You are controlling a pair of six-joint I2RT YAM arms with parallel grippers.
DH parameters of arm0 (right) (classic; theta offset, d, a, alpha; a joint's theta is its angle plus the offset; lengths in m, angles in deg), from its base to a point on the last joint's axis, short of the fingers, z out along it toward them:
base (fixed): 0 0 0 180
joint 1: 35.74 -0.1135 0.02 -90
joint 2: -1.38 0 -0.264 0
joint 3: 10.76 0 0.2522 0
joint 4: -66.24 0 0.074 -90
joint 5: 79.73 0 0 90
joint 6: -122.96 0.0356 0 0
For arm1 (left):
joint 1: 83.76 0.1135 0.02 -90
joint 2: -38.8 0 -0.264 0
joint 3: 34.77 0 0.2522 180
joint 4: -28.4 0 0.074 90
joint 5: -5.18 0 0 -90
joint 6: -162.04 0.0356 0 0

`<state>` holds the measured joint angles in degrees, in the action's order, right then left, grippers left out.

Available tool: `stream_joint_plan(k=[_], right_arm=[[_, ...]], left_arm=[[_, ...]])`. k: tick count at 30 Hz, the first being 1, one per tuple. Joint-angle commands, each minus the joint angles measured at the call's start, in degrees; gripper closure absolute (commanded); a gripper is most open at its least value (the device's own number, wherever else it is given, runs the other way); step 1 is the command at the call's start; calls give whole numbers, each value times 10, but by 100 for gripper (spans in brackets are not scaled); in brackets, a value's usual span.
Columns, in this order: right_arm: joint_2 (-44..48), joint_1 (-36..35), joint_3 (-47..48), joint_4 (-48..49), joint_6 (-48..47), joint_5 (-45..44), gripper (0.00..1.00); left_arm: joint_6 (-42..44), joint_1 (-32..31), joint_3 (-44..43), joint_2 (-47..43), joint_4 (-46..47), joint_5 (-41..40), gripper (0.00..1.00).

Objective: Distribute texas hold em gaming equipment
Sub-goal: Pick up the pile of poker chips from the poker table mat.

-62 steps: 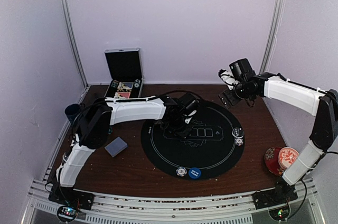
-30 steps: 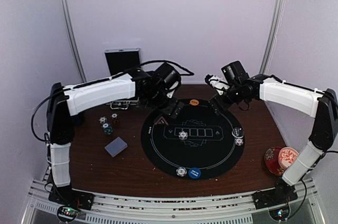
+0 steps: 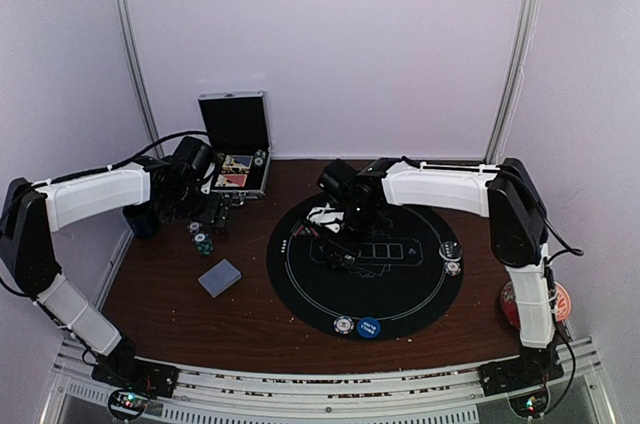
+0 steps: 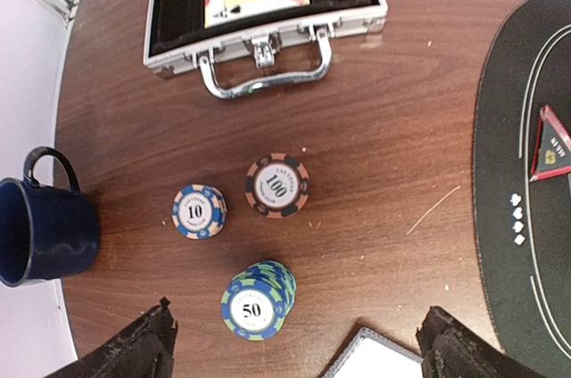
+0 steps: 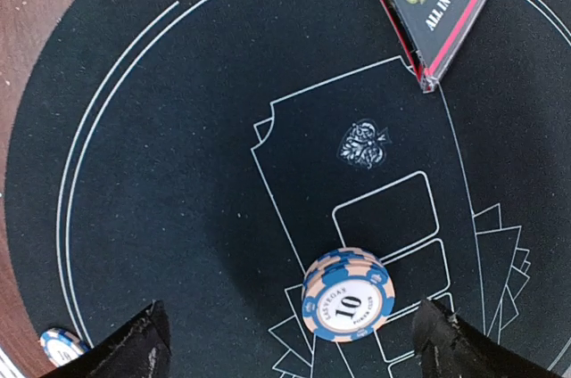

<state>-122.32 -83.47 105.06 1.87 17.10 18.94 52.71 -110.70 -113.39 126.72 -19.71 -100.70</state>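
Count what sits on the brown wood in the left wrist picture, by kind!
Chip piles: 3
Blue mug: 1
Silver case: 1
Card deck, only a corner showing: 1
Total: 6

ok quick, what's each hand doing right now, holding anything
left hand: open, empty, above the 50 chip stack
right hand: open, empty, above the 10 chip stack on the black mat
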Motion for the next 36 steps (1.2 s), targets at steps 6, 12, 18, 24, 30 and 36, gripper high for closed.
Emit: stream_joint_plan(k=[6,12,18,24,30,36], right_arm=[[-41,1,-11,20,20,-65,6],[-31,8,-18,30,18,-60,9],[-47,30,-14,20,22,-32,17],[-55,45,-14,12,21,-18,25],[-61,42,-10,3,13,-8,34],[-58,37,-13,5,5,-5,32]], left_arm=[[3,2,8,-13,30,-4,2],[2,1,8,-9,30,-4,2],[0,1,9,-6,31,-4,2],[-1,2,9,-4,31,-3,2],[-1,1,9,-2,30,-3,2],[-1,2,8,3,30,-2,2]])
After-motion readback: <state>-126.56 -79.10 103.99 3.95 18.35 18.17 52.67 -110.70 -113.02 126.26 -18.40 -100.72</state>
